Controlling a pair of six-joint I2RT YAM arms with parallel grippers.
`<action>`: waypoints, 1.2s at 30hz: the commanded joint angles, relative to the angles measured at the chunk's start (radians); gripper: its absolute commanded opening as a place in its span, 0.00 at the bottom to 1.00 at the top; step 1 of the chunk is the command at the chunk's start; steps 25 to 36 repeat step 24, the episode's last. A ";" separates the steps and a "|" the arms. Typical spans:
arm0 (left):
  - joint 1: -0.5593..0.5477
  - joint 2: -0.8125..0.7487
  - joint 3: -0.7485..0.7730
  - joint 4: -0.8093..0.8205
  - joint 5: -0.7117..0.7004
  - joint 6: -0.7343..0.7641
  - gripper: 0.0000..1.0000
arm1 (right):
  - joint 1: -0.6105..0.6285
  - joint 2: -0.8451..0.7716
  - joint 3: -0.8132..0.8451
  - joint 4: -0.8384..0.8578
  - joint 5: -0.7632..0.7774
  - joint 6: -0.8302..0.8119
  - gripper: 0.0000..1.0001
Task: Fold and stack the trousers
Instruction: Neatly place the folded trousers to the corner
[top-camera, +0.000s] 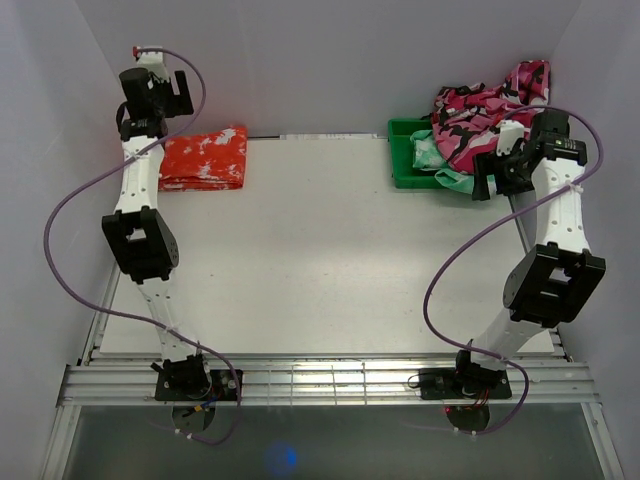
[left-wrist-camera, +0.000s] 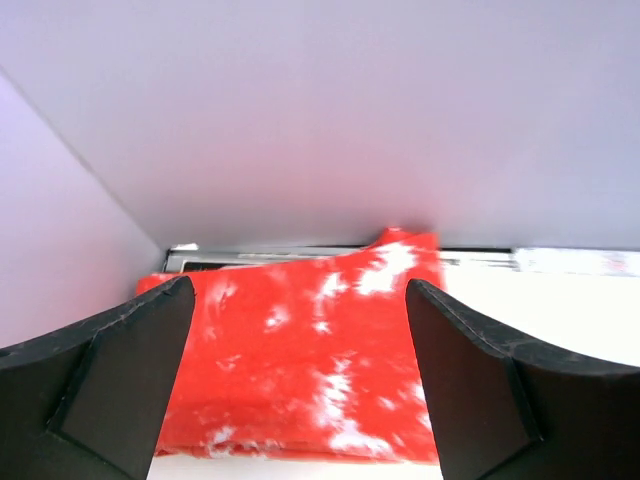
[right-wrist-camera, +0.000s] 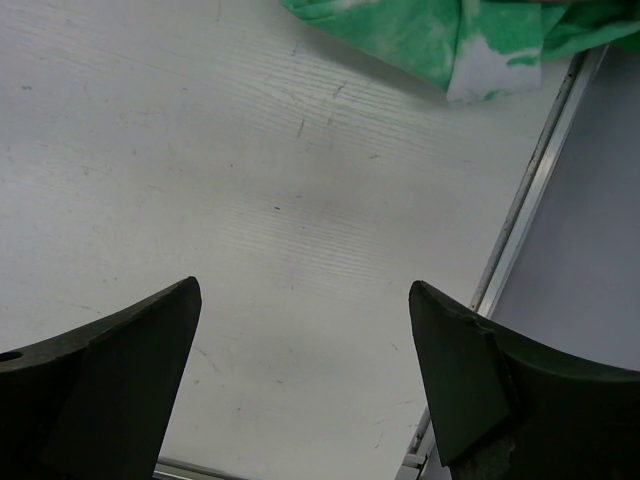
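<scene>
The trousers (top-camera: 204, 157) lie folded in the desk's (top-camera: 320, 250) far-left corner, with the left hand (left-wrist-camera: 298, 285) wide open and empty high above them and the right hand (right-wrist-camera: 303, 287) open over the desk's far-right side, so the stacking looks done and next I'd lift clear without snagging.

You had a left arm (top-camera: 135, 185) and right arm (top-camera: 560, 215) of white links and black joint blocks, each with a looping purple cable (top-camera: 47, 235), and matte black wedge-shaped fingers (left-wrist-camera: 110, 380).
</scene>
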 joint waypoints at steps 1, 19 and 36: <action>-0.069 -0.205 -0.122 -0.077 0.114 0.063 0.98 | -0.004 -0.083 0.004 0.002 -0.141 0.003 0.90; -0.354 -0.558 -0.917 -0.401 0.413 -0.079 0.98 | 0.028 -0.546 -0.728 0.285 -0.310 0.095 0.90; -0.356 -0.506 -0.827 -0.429 0.356 -0.018 0.98 | 0.030 -0.562 -0.743 0.280 -0.327 0.084 0.90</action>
